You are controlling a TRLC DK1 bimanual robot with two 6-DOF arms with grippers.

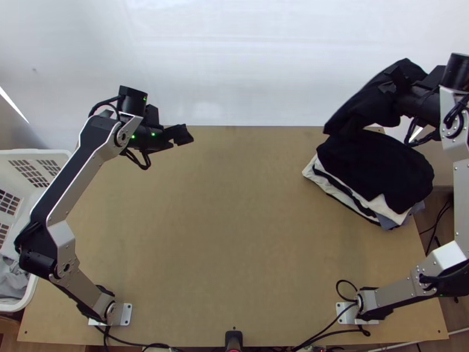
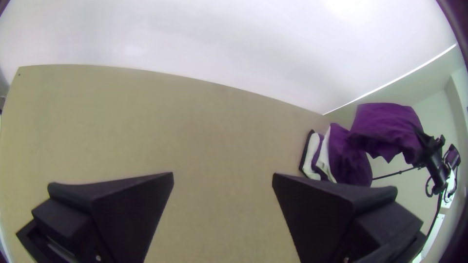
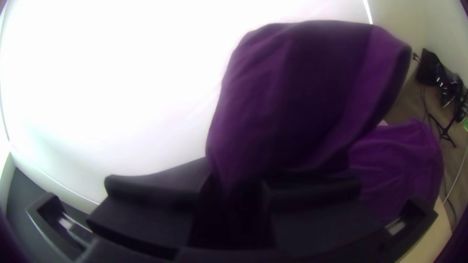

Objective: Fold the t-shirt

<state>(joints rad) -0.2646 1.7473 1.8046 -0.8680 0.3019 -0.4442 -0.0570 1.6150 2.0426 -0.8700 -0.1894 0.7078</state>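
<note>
Black t-shirt (image 1: 366, 100): gathered end clamped in right hand (image 3: 235, 181), fingers nearly together on cloth; rest slants toward worktop (image 1: 234, 234) middle, over far side of folded stack (image 1: 381, 170). Contact with stack: cannot tell. Right hand nearer; left hand (image 2: 223, 175) wide apart, empty, across worktop. Likely next: lowering onto stack. Labels, writing: none legible.

Matt cloth garment (image 1: 362, 107), smooth wooden table (image 1: 234, 234), plastic basket (image 1: 35, 154), metal arm links (image 1: 462, 202)
</note>
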